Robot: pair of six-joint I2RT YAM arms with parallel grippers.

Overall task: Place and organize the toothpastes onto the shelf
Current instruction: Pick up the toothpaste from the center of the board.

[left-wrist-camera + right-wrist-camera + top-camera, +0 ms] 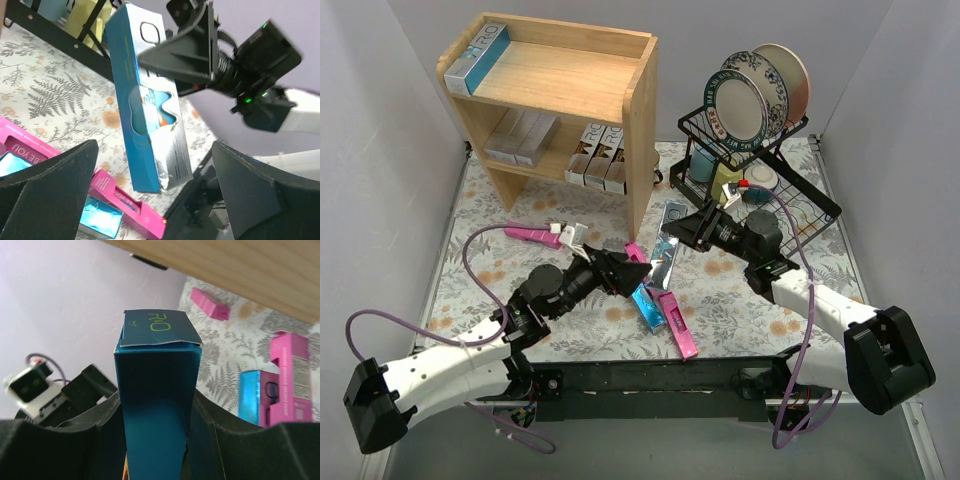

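Observation:
My right gripper (692, 232) is shut on a silver-and-teal toothpaste carton (667, 248), holding it tilted above the table's middle. The right wrist view has this carton (157, 390) end-on, pinched between both fingers of the gripper (157, 445). My left gripper (632, 271) stands open just left of the carton's lower end, apart from it. Seen from the left wrist, the carton (150, 115) hangs between and beyond the wide-spread left fingers (55, 190). Pink cartons (677, 322) (531, 233) and a blue one (648, 305) lie on the table. The wooden shelf (642, 110) holds one carton on top (480, 55) and several below (595, 157).
A black wire dish rack (790, 170) with plates and cups stands at the back right, close behind the right arm. Purple cables loop beside both arms. A floral mat (500, 270) covers the table.

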